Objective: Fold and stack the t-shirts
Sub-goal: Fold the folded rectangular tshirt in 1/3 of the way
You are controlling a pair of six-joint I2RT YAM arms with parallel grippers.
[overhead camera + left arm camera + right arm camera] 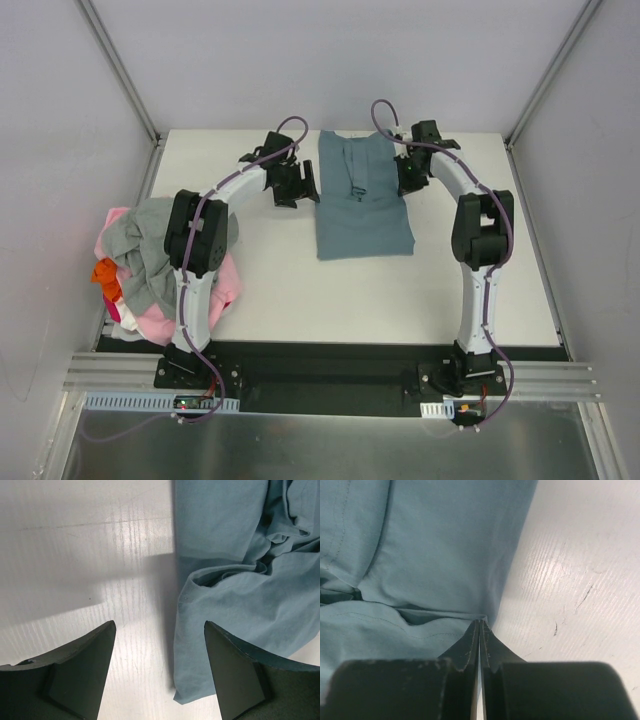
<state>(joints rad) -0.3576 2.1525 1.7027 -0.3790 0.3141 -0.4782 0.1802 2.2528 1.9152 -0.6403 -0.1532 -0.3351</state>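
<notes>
Slate-blue shirt (362,200): right gripper (480,624) closed at its edge, pinch unclear; left gripper (159,626) wide, empty.

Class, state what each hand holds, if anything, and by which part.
Right hand appears to pinch the slate-blue shirt at its right side edge; left hand is open, holding nothing.

the blue shirt (362,205) runs off the top and side edges in both wrist views, so its outline is lost there. the left arm (197,240) covers part of the pile of shirts (142,262), whose lower layers lie buried. whether the closed right gripper (479,624) pinches the hem cannot be told.
</notes>
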